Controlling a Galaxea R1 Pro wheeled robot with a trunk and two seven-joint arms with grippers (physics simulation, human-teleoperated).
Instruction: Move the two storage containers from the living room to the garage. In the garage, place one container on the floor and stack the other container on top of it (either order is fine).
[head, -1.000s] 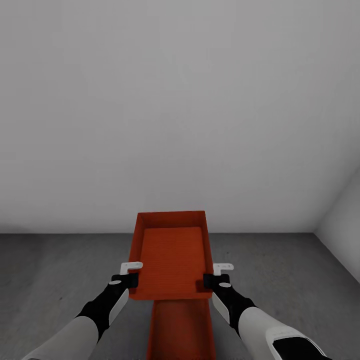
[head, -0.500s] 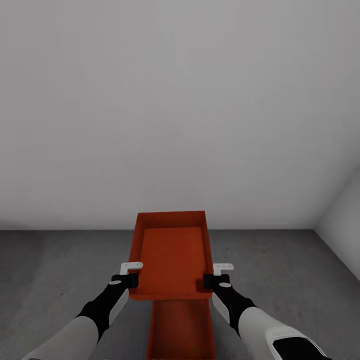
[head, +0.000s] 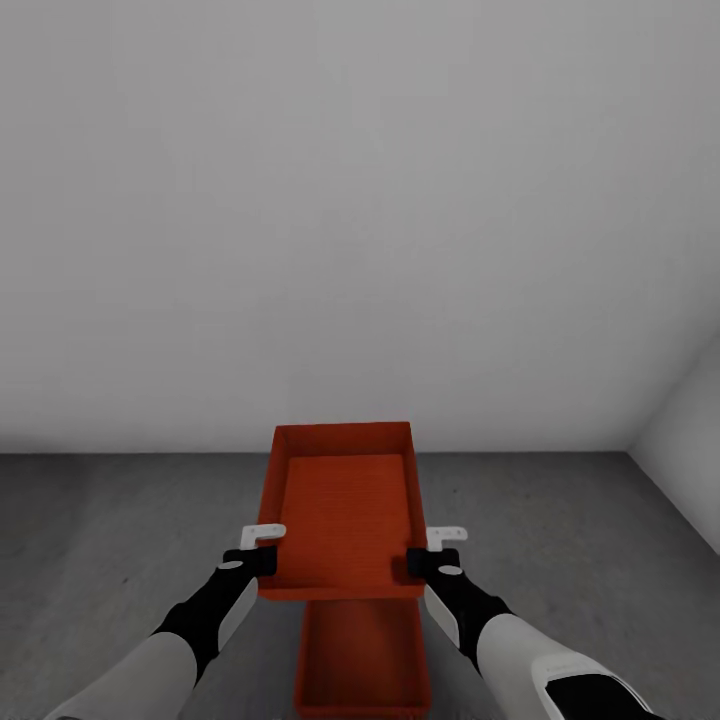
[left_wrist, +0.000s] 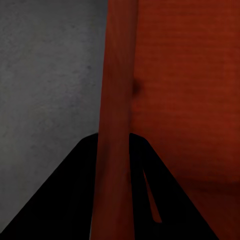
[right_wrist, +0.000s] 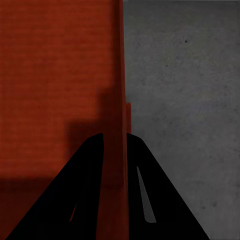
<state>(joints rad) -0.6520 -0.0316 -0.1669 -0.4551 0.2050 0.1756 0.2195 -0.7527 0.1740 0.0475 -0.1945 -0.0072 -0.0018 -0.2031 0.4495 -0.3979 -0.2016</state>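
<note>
- The lower storage container (head: 362, 660) sits on the grey concrete floor (head: 110, 540); its far end is hidden under the held container and its near end is just in view at the bottom edge of the head view.
- The upper storage container (head: 345, 505) is held above it by both arms, open side up, in front of a plain white wall (head: 340, 220).
- From the head, the left gripper (head: 262, 548) and right gripper (head: 428, 550) sit on the bin's two long walls near its close end.
- The left wrist view shows the left gripper (left_wrist: 114, 165) with its dark jaws pinching the thin orange-red wall.
- The right wrist view shows the right gripper (right_wrist: 115, 170) likewise clamped on the opposite wall, mottled floor beside it.
- The bin's floor looks faintly ribbed and its walls smooth; both wrist views are blurred.
</note>
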